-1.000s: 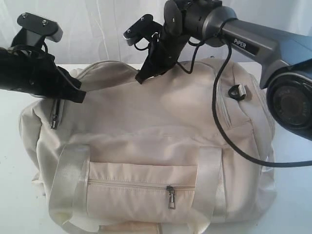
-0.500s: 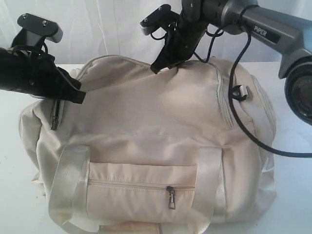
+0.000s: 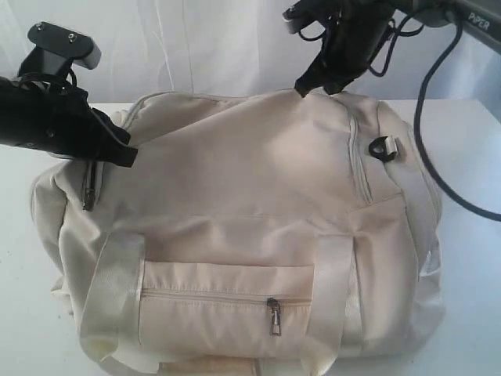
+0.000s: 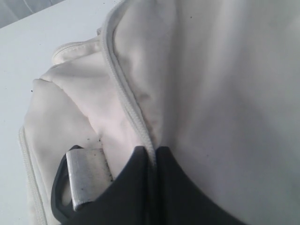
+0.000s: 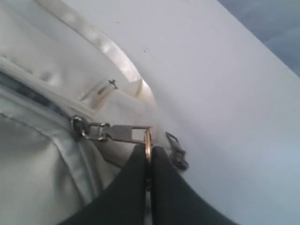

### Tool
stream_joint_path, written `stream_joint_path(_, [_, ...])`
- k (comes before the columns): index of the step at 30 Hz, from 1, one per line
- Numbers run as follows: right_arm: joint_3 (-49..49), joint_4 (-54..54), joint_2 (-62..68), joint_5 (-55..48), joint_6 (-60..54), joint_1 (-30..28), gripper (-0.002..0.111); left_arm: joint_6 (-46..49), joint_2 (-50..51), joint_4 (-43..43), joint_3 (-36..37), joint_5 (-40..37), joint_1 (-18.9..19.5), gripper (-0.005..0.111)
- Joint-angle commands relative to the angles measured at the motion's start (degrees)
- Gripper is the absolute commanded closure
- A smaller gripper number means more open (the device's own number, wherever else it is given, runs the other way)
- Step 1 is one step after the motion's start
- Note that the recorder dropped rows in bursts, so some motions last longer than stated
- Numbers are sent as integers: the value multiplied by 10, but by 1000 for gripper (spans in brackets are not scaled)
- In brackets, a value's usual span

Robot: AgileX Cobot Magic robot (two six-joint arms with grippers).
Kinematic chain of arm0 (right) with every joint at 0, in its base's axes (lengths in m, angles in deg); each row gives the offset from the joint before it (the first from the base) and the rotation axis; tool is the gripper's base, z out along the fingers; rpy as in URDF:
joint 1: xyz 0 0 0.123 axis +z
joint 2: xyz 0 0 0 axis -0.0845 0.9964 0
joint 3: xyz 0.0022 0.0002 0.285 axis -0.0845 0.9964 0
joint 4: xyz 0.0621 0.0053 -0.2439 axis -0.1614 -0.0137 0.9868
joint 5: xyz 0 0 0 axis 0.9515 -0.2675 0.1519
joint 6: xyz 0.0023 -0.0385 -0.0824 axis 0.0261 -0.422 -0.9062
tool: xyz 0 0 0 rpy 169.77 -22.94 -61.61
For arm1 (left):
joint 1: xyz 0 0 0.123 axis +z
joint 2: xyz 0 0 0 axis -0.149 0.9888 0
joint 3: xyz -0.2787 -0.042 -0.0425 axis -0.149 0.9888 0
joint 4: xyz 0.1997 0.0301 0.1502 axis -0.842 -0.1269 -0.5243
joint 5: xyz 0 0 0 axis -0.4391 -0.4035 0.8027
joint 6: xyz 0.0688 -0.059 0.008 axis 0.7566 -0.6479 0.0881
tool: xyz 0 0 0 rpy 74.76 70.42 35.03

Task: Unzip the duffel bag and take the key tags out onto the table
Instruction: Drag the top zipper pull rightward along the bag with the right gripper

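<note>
counter (image 3: 473, 313): one, white, cut off by the frame edges.
duffel bag (image 3: 250, 188): one, cream, lying on the counter with two straps (image 3: 109, 290) across its front.
left tool (image 4: 152, 153): pinched together on the bag's zipper seam at its left end.
right tool (image 5: 149, 154): clamped on the ring of the gripped pull (image 5: 124, 133), which is legible only in the right wrist view.
Other pulls: the exterior view shows two, the front-pocket pull (image 3: 274, 316) and the left-end pull (image 3: 88, 192).
</note>
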Motion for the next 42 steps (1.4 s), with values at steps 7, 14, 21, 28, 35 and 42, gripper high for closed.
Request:
stream_joint_path(7, [0,25,-52,-69,25,-55,108,-1,-9,4,-1,-16,-1,107])
stream_joint_path(14, [16,16,-56,-80,36,-60,108,-1,-9,4,-1,-16,-1,107])
stream_joint_path(21, [84,14,-58,-80,44,-60,108,-1,-9,4,-1,-16,-1,107])
stream_joint_path(28, [127,14,-85,-80,46,-60,108,-1,-9,4,-1,-16,-1,107])
stream_joint_path(35, [161,14,-121,-80,61,-60,108,-1,-9,4,-1,-16,-1,107])
stream_joint_path(42, [208,14,-140,-80,65,-60,108,-1,-9,4,-1,-16,-1,107])
